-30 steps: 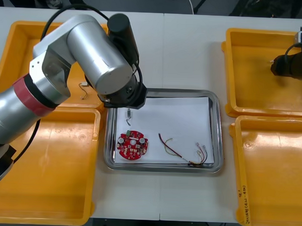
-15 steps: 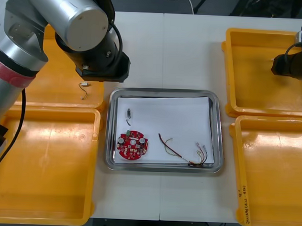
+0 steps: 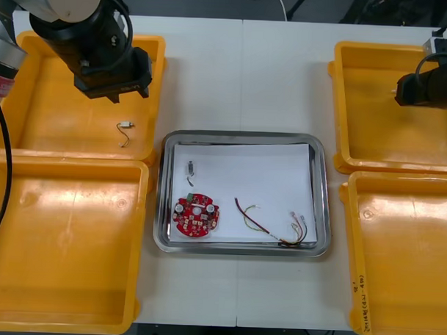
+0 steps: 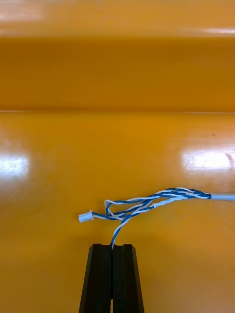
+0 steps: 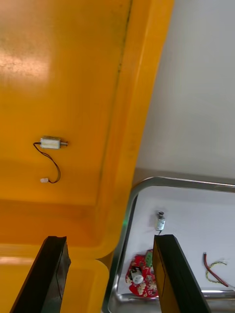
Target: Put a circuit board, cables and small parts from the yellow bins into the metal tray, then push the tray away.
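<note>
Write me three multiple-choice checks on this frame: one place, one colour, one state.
1. Where is the circuit board?
A. in the near left corner of the tray
B. on the bare table
C. on the floor

2. What colour is the cable in the right gripper?
A. black
B. blue and white
C. red and yellow

3. The left gripper is:
A. open
B. shut on a small part
C. shut on nothing

Answers:
1 A, it lies inside the tray close to its near and left rims.
2 B, the twisted blue and white strands run between the shut fingers above the far right bin.
3 A, its fingers stand well apart over the far left bin.
</note>
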`<state>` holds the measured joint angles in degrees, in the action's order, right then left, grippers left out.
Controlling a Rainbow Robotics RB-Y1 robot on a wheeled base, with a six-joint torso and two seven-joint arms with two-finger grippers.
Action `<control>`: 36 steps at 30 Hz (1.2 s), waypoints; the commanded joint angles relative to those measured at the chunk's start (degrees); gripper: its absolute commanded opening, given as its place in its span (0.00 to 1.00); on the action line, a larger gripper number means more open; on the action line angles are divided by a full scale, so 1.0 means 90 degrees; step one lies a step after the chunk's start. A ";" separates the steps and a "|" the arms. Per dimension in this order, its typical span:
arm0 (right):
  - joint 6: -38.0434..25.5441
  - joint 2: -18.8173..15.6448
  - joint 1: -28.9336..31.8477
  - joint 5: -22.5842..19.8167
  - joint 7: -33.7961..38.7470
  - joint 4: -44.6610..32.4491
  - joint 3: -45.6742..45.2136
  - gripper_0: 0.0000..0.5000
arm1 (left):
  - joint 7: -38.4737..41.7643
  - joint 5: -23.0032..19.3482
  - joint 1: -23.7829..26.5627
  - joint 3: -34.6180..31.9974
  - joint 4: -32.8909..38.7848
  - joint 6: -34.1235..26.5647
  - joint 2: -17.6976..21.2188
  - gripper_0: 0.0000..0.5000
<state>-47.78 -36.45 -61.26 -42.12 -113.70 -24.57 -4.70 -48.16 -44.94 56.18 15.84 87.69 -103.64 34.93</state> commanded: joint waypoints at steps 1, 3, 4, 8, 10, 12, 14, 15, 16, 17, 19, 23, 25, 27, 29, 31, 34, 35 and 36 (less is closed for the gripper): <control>-0.0580 -0.0286 0.0019 0.0139 -0.0033 -0.0503 -0.0083 0.00 | -0.1133 0.0140 0.0369 -0.0207 -0.0271 0.0255 0.0357 1.00; -0.0795 -0.0306 0.0048 0.0168 -0.0014 -0.0629 -0.0083 0.00 | -0.1172 0.0130 0.0359 -0.0207 -0.0417 0.0421 0.0386 1.00; -0.0902 -0.0325 0.0097 0.0168 -0.0004 -0.0747 -0.0083 0.00 | -0.1250 0.0150 0.0369 -0.0207 -0.0515 0.0519 0.0396 1.00; -0.1371 -0.0384 0.0410 0.0168 0.0074 -0.1381 -0.0083 0.00 | -0.1699 0.0316 0.0359 -0.0207 -0.0866 0.0773 0.0396 1.00; -0.1566 -0.0403 0.0605 0.0168 0.0123 -0.1743 -0.0102 0.00 | -0.1826 0.0325 0.0359 -0.0207 -0.1023 0.0900 0.0396 1.00; -0.1791 -0.0433 0.0800 0.0168 0.0182 -0.2085 -0.0141 0.00 | -0.1865 0.0335 0.0359 -0.0207 -0.1150 0.1027 0.0396 1.00; -0.2113 -0.0482 0.0976 0.0168 0.0358 -0.2465 -0.0190 0.00 | -0.1914 0.0335 0.0359 -0.0207 -0.1276 0.1144 0.0396 1.00; -0.2191 -0.0482 0.1015 0.0168 0.0406 -0.2544 -0.0190 0.00 | -0.1934 0.0325 0.0359 -0.0207 -0.1316 0.1163 0.0396 1.00; -0.2357 -0.0491 0.1093 0.0168 0.0514 -0.2719 -0.0200 0.00 | -0.1973 0.0325 0.0359 -0.0207 -0.1394 0.1212 0.0396 1.00; -0.2504 -0.0501 0.1162 0.0168 0.0602 -0.2885 -0.0219 0.00 | -0.2002 0.0316 0.0359 -0.0207 -0.1433 0.1271 0.0386 1.00; -0.2679 -0.0501 0.1279 0.0168 0.0738 -0.3129 -0.0239 0.00 | -0.2051 0.0306 0.0359 -0.0188 -0.1521 0.1310 0.0386 1.00; -0.2914 -0.0491 0.1611 0.0139 0.0846 -0.3647 -0.0337 0.00 | -0.2158 0.0267 0.0330 -0.0188 -0.1677 0.1388 0.0337 1.00; -0.3011 -0.0501 0.1709 0.0100 0.0885 -0.3754 -0.0386 0.00 | -0.2197 0.0267 0.0291 -0.0188 -0.1716 0.1456 0.0308 1.00; -0.3138 -0.0501 0.1777 0.0061 0.0914 -0.3842 -0.0464 0.00 | -0.2256 0.0257 0.0183 -0.0178 -0.1755 0.1574 0.0269 1.00; -0.3256 -0.0501 0.1806 0.0061 0.0953 -0.3881 -0.0493 0.00 | -0.2285 0.0257 0.0105 -0.0129 -0.1755 0.1671 0.0250 1.00; -0.3392 -0.0491 0.1826 0.0051 0.0983 -0.3940 -0.0512 0.00 | -0.2305 0.0257 0.0037 -0.0022 -0.1755 0.1788 0.0250 1.00; -0.3627 -0.0472 0.1963 0.0041 0.1051 -0.4126 -0.0581 0.00 | -0.2324 0.0247 -0.0061 0.0154 -0.1755 0.1974 0.0250 1.00; -0.3666 -0.0482 0.1982 0.0051 0.1061 -0.4174 -0.0591 0.00 | -0.2315 0.0247 -0.0090 0.0164 -0.1755 0.1994 0.0250 1.00; -0.3685 -0.0482 0.2021 0.0051 0.1080 -0.4223 -0.0591 0.00 | -0.2324 0.0247 -0.0100 0.0183 -0.1755 0.2013 0.0250 1.00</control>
<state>-80.06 -38.29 -44.43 -41.19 -106.19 -58.97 -7.96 -64.30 -42.58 55.42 16.04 71.31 -86.81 36.28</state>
